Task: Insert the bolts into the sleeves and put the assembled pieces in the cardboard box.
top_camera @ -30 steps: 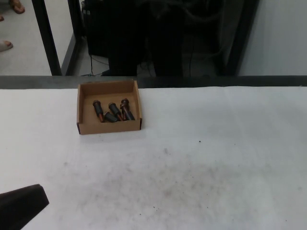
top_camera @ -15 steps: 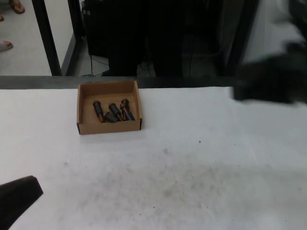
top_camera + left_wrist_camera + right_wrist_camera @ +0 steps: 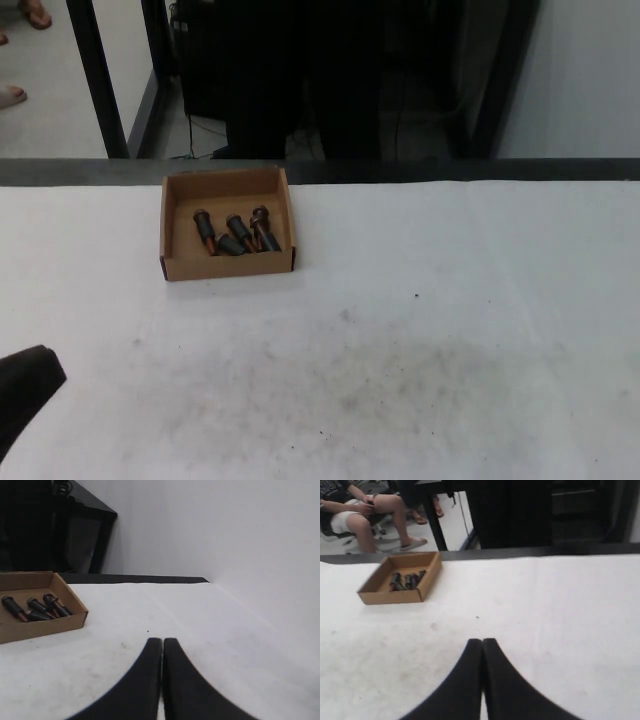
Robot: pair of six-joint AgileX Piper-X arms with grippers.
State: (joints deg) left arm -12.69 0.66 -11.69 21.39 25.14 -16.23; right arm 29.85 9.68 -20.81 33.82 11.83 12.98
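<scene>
Lying together inside the cardboard box (image 3: pixel 228 264), at about 10 o'clock on the white bench (image 3: pixel 460 290), are the assembled pieces (image 3: pixel 236 234). The left gripper (image 3: pixel 162 647) and the right gripper (image 3: pixel 482 647) both have their fingers pressed together, grasping nothing. I judge the task to be at its end; the next move probably calls only for parking the arms.

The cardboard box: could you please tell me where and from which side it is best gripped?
Probably the left wall of the cardboard box, pinched from above with one finger inside. The box is open-topped with thin upright walls, and the pieces lie toward its middle and right, leaving bare floor beside that wall.
</scene>
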